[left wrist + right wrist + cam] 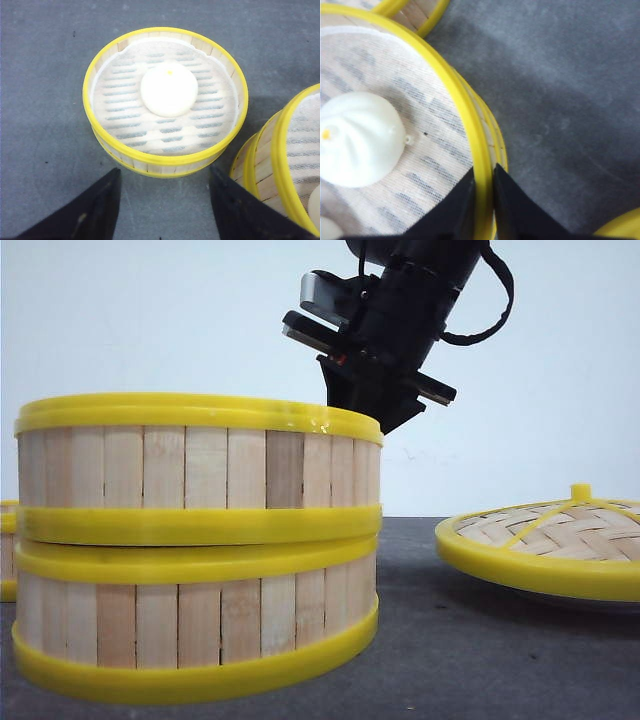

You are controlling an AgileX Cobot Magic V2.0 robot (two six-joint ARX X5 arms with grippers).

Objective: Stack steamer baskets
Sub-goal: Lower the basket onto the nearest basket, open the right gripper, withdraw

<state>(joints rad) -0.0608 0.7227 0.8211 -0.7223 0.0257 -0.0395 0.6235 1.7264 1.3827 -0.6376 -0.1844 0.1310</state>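
Note:
Two steamer baskets stand stacked at the front left, the top basket (pixel 200 465) resting on the lower one (pixel 200 625). My right gripper (pixel 484 170) is shut on the top basket's yellow rim (pixel 470 115), one finger inside and one outside. A white bun (pixel 357 140) lies on the cloth inside it. A third steamer basket (pixel 165 100) sits alone on the table with a bun (pixel 168 88) in it. My left gripper (pixel 165 169) hangs open just short of that basket, touching nothing. In the front view only a sliver of the third basket (pixel 7 550) shows.
A domed woven lid (pixel 550 540) with a yellow rim and knob lies at the right on the dark grey table (pixel 450 640). The stack (pixel 287 165) stands close beside the lone basket. My right arm (pixel 385 340) reaches down over the stack's right side.

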